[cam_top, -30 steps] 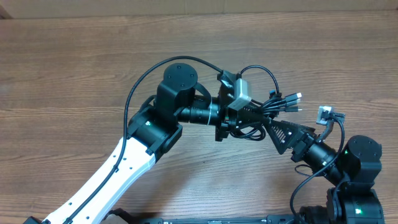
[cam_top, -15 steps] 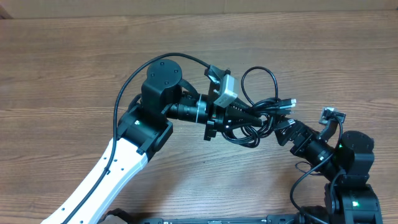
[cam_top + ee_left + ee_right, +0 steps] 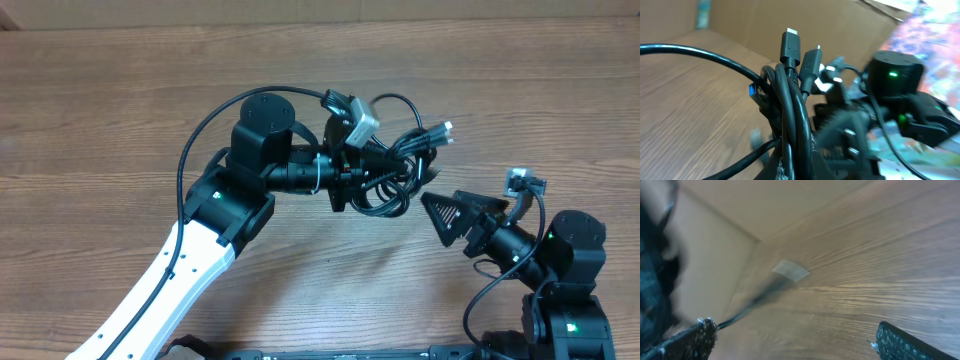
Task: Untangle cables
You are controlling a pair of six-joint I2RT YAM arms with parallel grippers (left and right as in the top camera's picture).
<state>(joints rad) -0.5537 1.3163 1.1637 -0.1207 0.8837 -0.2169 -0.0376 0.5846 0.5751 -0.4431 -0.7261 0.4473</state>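
The cables [image 3: 392,168] are a knot of thin black loops held above the wooden table, with plug ends [image 3: 441,129] sticking out to the right. My left gripper [image 3: 372,172] is shut on the bundle. In the left wrist view the cables [image 3: 790,105] rise straight out of the left gripper [image 3: 807,167], with two plugs [image 3: 791,44] on top. My right gripper [image 3: 436,221] stands open, a short gap to the right of the loops and nearer the table's front edge. In the right wrist view the right gripper [image 3: 795,342] has a blurred cable end in view between its fingers, in front of the wood.
The wooden table [image 3: 120,110] has a cardboard wall along its far edge. The right arm's base [image 3: 570,260] stands at the front right, and it shows with a green light [image 3: 892,75] in the left wrist view. A blurred dark strand [image 3: 752,302] passes my right gripper's left fingertip.
My left gripper has carried the cable bundle left and toward the far side. The right gripper, close against the loops half a second ago, now stands apart from them.
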